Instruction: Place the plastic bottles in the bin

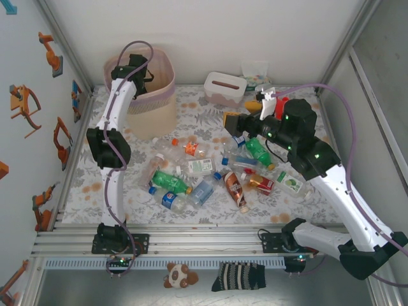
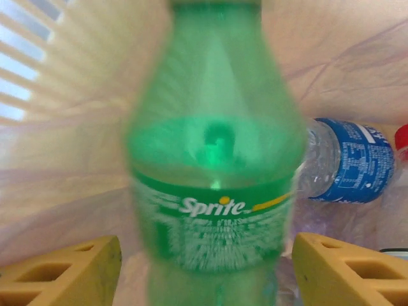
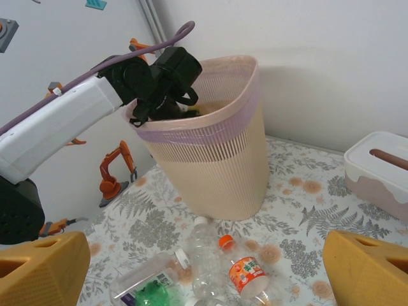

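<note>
My left gripper point(image 1: 137, 67) hangs over the mouth of the beige bin point(image 1: 167, 83) with its pink liner. In the left wrist view a green Sprite bottle point(image 2: 217, 166) is blurred between the yellow fingers point(image 2: 70, 268), which stand apart from it; my left gripper point(image 2: 207, 268) is open. Below it, a blue-labelled bottle point(image 2: 347, 159) lies inside the bin. Several plastic bottles point(image 1: 210, 172) lie scattered mid-table. My right gripper point(image 1: 233, 121) hovers open over them, facing the bin point(image 3: 210, 159); a clear bottle point(image 3: 207, 255) and an orange-labelled one point(image 3: 248, 274) lie under its open jaws.
A white tissue box point(image 1: 224, 88) stands at the back, right of the bin, with a red plush toy point(image 1: 280, 105) beside my right arm. A striped sock point(image 1: 237, 276) and a small toy point(image 1: 178, 275) lie in front of the rail.
</note>
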